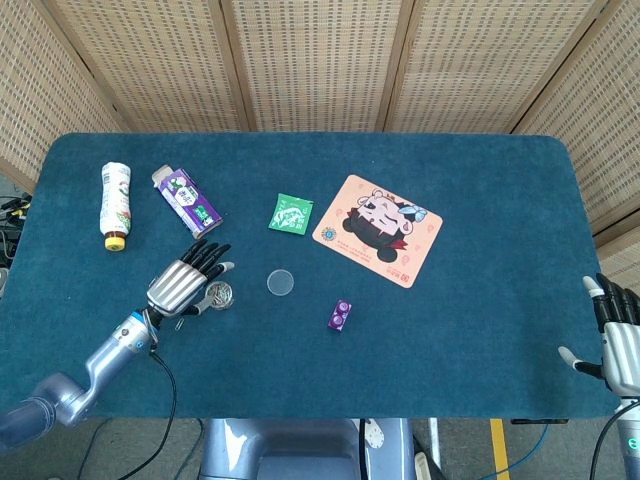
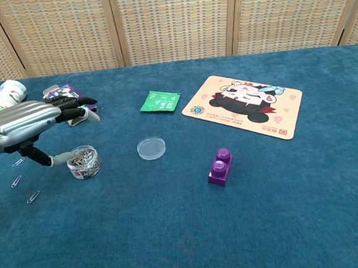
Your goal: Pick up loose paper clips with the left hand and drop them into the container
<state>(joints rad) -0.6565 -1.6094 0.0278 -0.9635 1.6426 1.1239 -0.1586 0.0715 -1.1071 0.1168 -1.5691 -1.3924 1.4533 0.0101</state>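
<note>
My left hand hovers over the left side of the small clear container, which is full of paper clips. In the chest view the left hand has its fingers stretched out flat and its thumb lowered toward the container, apart from the fingers, with nothing visible between them. Three loose paper clips lie on the blue cloth left of the container: one, a second and a third. My right hand hovers above the table's near right corner, fingers apart and holding nothing.
The container's round clear lid lies just right of it. A purple block, a green sachet, a cartoon mat, a purple carton and a white bottle are spread over the blue table.
</note>
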